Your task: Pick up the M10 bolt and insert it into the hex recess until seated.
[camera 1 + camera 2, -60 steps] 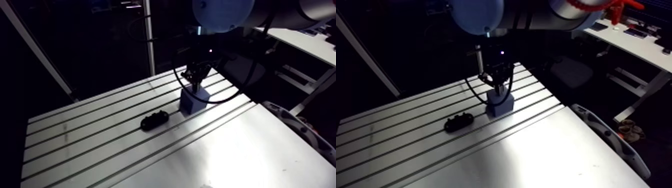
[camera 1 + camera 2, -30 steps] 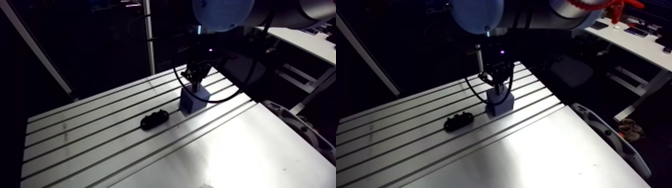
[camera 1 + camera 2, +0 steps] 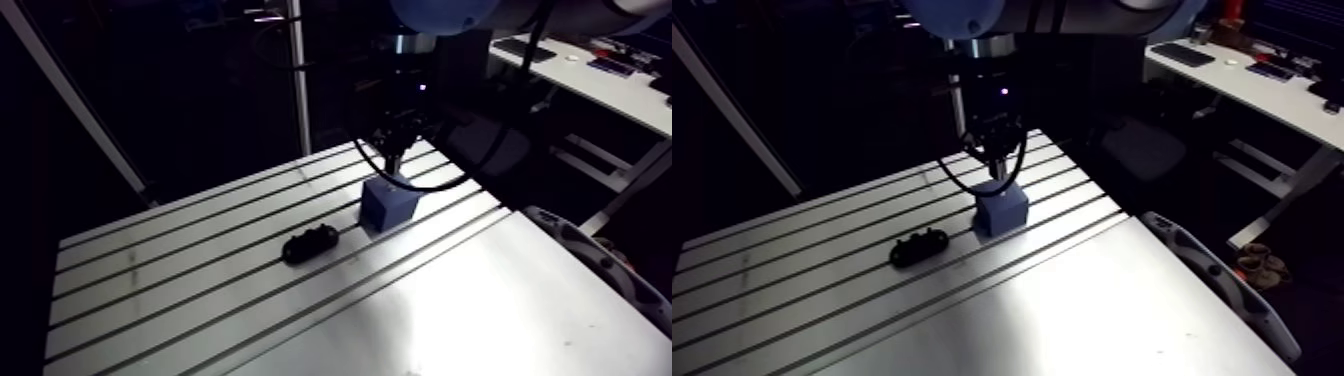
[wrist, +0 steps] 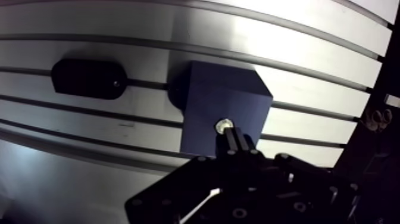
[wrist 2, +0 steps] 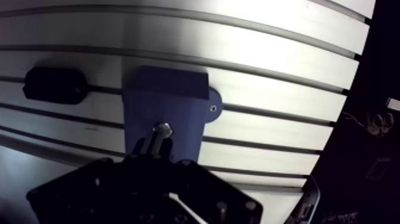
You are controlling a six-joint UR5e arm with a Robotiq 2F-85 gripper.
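Over the blue block [image 4: 202,101], near the middle of the slotted table [image 4: 297,47], the gripper [image 4: 236,136] hangs nose-down; jaws have let go of the M10 bolt [image 4: 224,125] and are just above it, with nothing between the fingers; bolt stands upright, axis in line with the block's top face, which is what a straight push into the hex recess needs; its bright end sits right at that face, roughly central; recess itself is hidden under the bolt end, so can't tell whether it's started in; my read: gripper backing away; block has a side tab with a small screw [image 5: 213,108], presumably pinning it to a slot so it can't shift under the push; black oblong part [image 4: 88,78] lies beside the block, apart from it, not involved.
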